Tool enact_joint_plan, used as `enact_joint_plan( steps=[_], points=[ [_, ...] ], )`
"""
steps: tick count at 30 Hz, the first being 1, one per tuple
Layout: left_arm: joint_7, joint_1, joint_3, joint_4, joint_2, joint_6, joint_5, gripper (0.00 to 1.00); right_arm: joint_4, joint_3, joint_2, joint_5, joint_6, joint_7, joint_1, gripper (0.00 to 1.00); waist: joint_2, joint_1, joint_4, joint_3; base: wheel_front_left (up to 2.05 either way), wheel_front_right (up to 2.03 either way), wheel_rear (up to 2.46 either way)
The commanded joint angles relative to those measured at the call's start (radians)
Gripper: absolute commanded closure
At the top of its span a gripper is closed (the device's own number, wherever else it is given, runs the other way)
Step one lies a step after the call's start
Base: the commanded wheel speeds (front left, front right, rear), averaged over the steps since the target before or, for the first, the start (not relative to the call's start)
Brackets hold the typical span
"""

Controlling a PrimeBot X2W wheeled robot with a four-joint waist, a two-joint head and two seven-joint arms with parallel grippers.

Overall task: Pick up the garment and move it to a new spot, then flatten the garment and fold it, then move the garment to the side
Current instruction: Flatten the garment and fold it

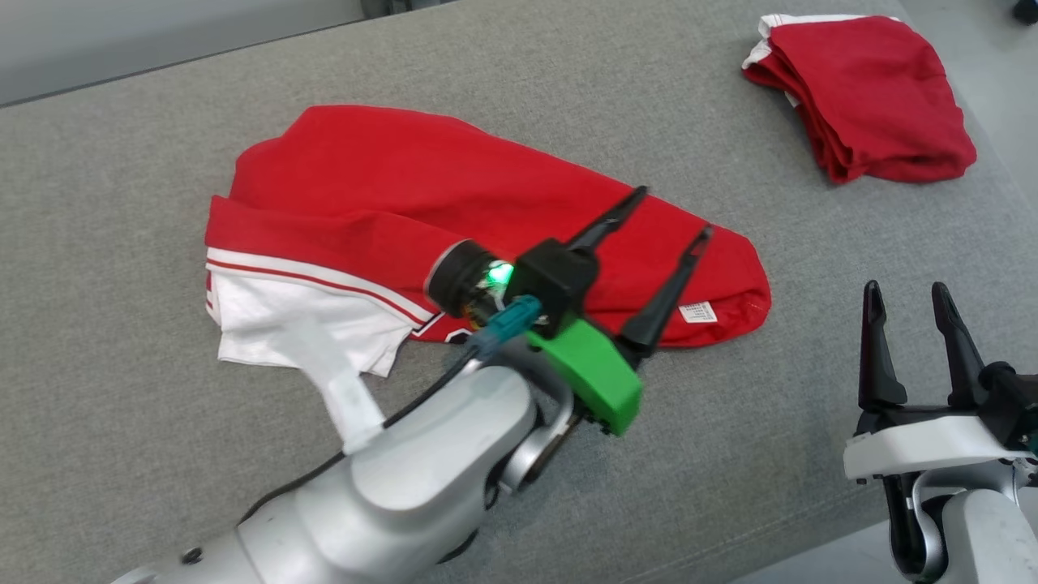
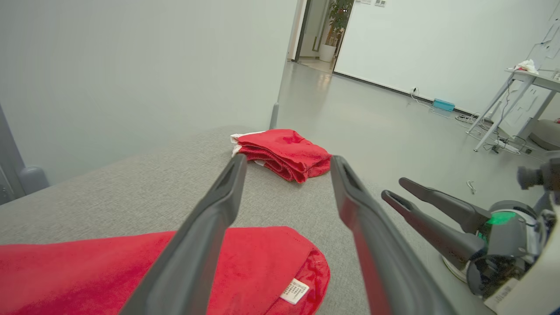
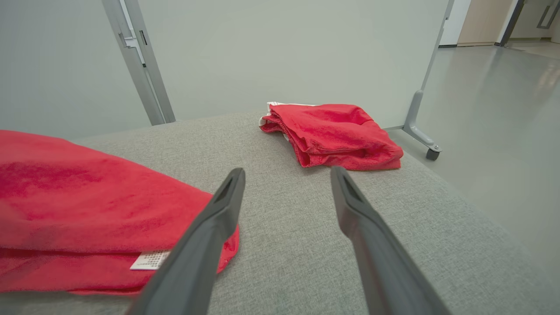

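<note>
Left pincer (image 1: 673, 212), fingers spread and empty, hovers over the red jersey's (image 1: 389, 178) labelled hem. The jersey lies rumpled mid-cushion (image 1: 122, 365), white sleeve at eight o'clock; flattening, folding and setting aside likely remain. Right pincer (image 1: 906, 287), also spread, sits at four o'clock.

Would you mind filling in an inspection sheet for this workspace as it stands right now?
Surface: grey fabric pad, no stains seen.
Job's things: red shirt lies loosely doubled over, white sleeve at the robot's left, label facing up at the hem.
Clutter: a second red bundle at the far right, apart from the shirt.
Grippers: left gripper open over the shirt's label end, holding nothing; right gripper open over bare pad, empty.
Cables: dark cable along the left wrist; loose cables on the floor by the wall.
Surroundings: pale wall, table, potted plant.
</note>
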Motion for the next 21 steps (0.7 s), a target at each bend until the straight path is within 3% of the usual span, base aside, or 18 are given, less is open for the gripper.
enact_joint_plan(
  steps=[1, 7, 10, 15, 21],
  points=[
    [-0.008, 0.039, 0.028, -0.013, 0.037, 0.021, 0.008, 0.00, -0.006, -0.011, -0.002, -0.016, -0.001, 0.000, 0.025, 0.00, -0.0001, 0.0000, 0.065, -0.072, 0.00, 0.00, 0.00],
    [-0.012, 0.259, 0.235, -0.159, 0.142, 0.104, 0.114, 0.00, -0.021, -0.052, -0.002, -0.052, -0.001, 0.000, 0.085, 0.00, -0.0001, 0.0000, 0.136, -0.153, 0.00, 0.00, 0.00],
    [-0.012, 0.385, 0.335, -0.215, 0.177, 0.124, 0.188, 0.00, -0.028, -0.063, -0.002, -0.064, -0.001, 0.000, 0.108, 0.00, -0.0001, 0.0000, 0.168, -0.178, 0.00, 0.00, 0.00],
    [-0.013, 0.566, 0.478, -0.252, 0.197, 0.119, 0.269, 0.00, -0.033, -0.068, -0.002, -0.074, -0.001, 0.000, 0.131, 0.00, -0.0001, 0.0000, 0.207, -0.206, 0.00, 0.00, 0.00],
    [-0.013, 0.750, 0.642, -0.258, 0.163, 0.089, 0.341, 0.00, -0.029, -0.072, -0.002, -0.074, -0.001, 0.000, 0.158, 0.00, -0.0001, 0.0000, 0.240, -0.244, 0.00, 0.00, 0.00]
  ],
)
